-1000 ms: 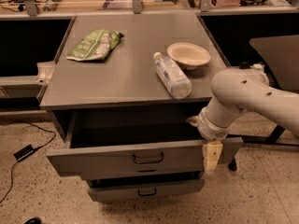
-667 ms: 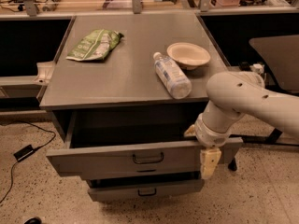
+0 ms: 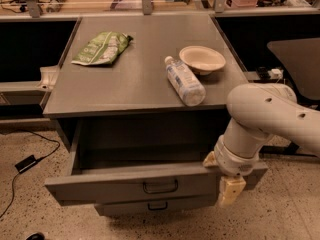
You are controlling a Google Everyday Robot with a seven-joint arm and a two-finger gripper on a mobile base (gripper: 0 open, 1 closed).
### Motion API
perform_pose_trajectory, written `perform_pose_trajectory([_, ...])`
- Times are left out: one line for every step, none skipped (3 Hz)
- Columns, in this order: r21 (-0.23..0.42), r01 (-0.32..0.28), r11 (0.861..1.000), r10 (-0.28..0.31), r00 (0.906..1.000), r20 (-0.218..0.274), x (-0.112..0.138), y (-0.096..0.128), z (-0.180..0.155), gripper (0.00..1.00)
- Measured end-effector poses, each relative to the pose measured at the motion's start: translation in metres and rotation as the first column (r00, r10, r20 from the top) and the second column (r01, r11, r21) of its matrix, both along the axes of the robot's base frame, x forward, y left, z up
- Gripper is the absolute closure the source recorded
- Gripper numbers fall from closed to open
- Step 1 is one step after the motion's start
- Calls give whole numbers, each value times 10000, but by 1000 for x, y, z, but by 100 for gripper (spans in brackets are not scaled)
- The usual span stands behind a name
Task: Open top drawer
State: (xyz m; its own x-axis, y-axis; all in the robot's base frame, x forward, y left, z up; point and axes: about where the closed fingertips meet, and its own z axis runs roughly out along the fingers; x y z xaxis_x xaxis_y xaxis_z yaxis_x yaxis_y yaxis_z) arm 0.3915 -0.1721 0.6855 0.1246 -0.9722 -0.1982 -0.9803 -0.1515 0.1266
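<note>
A: Top drawer (image 3: 120, 185), position?
B: It stands well out from the cabinet (image 3: 135, 91). The grey tray interior is open to view, the front panel faces the camera, and the dark loop handle (image 3: 160, 186) sits at the panel's middle.

A: Gripper (image 3: 231, 190)?
B: It is at the right end of the drawer's front panel, pointing down, with its pale tip overlapping the panel's right edge. The white arm (image 3: 260, 119) comes in from the right, above it.

A: Touching the drawer?
B: It straddles the panel's top edge, one finger inside the drawer and one in front. It is well right of the handle, not on it.

A: Wide or narrow?
B: Cannot tell from this angle.

A: Below?
B: A lower drawer (image 3: 125, 208) shows just under the top one, set further back.

A: Cabinet top?
B: A green bag (image 3: 102, 48) lies at back left, a bottle (image 3: 185, 80) lies on its side right of centre, and a bowl (image 3: 202, 59) is just beside it.
</note>
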Motion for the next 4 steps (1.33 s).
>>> perform_pose_trajectory([115, 378, 9992, -367, 9954, -889, -44, -7, 6, 40])
perform_pose_trajectory([105, 716, 9974, -693, 9869, -1459, -71, -13, 16, 43])
perform_pose_trajectory([226, 487, 9986, -469, 9962, -740, -64, -4, 41, 24])
perform_pose_trajectory([223, 471, 9986, -456, 9967, -673, -63, -3, 43, 2])
